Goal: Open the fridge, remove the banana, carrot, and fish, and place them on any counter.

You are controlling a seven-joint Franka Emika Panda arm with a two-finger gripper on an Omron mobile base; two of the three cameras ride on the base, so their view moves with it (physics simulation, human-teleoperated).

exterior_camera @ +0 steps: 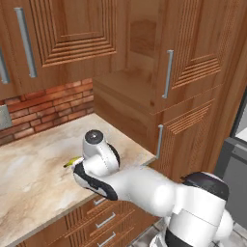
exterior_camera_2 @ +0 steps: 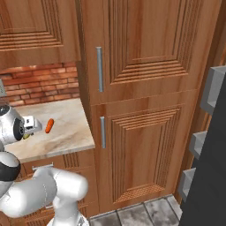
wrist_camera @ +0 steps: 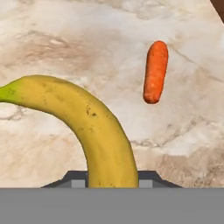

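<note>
My gripper (wrist_camera: pixel 111 179) is shut on the banana (wrist_camera: pixel 96 127), which is yellow, curved and green at the tip, and held just above the beige marbled counter (wrist_camera: pixel 65 43). The banana's tip (exterior_camera: pixel 72 162) pokes out to the left of my hand in the left base view. The small orange carrot (wrist_camera: pixel 155 72) lies on the counter (exterior_camera_2: pixel 66 132) beyond the banana and to the right, apart from it; the right base view also has the carrot (exterior_camera_2: pixel 49 126), near the hand (exterior_camera_2: pixel 30 125). The grey fridge (exterior_camera: pixel 236 169) stands at the far right, with its door shelves (exterior_camera_2: pixel 212 88) in sight. The fish is out of view.
Tall wooden cabinets (exterior_camera_2: pixel 145 110) with grey handles stand between the counter and the fridge. Wall cabinets (exterior_camera: pixel 72 34) hang over a red brick backsplash (exterior_camera: pixel 48 108). Drawers (exterior_camera: pixel 103 222) run under the counter's front edge.
</note>
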